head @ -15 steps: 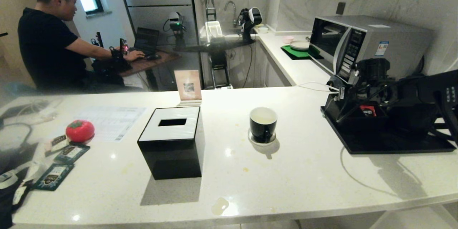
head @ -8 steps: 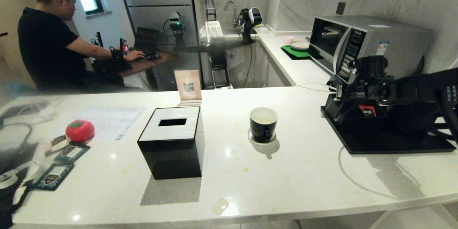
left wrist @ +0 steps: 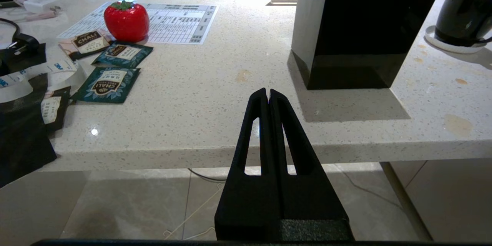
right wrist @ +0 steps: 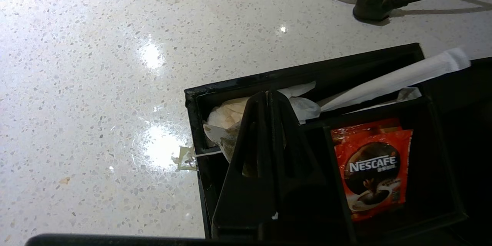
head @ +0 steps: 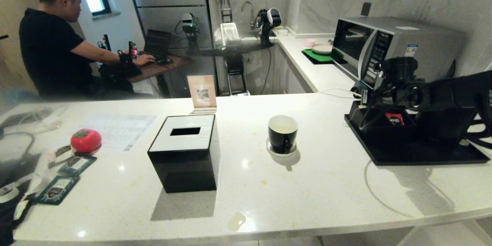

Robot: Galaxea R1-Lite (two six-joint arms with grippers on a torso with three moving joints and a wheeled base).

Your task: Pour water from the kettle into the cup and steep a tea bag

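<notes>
The right tool [right wrist: 268, 94] was closed in the organiser [right wrist: 192, 98], apparently pinching the tea bag [right wrist: 230, 144]; the left tool [left wrist: 268, 92] idled shut. The cup [head: 283, 133] on the table [head: 326, 188] looked filled; steeping remained.

Tea bag [right wrist: 226, 144] half hidden behind right tool [right wrist: 268, 94]; grip unclear.

The robot's right arm [head: 442, 100] is matte black and boxy, with thin black cables looped along it and a round black housing near the wrist. Each end effector, left [left wrist: 268, 94] and right [right wrist: 268, 96], has two black wedge-shaped fingers [left wrist: 253, 134] with long slots.
</notes>
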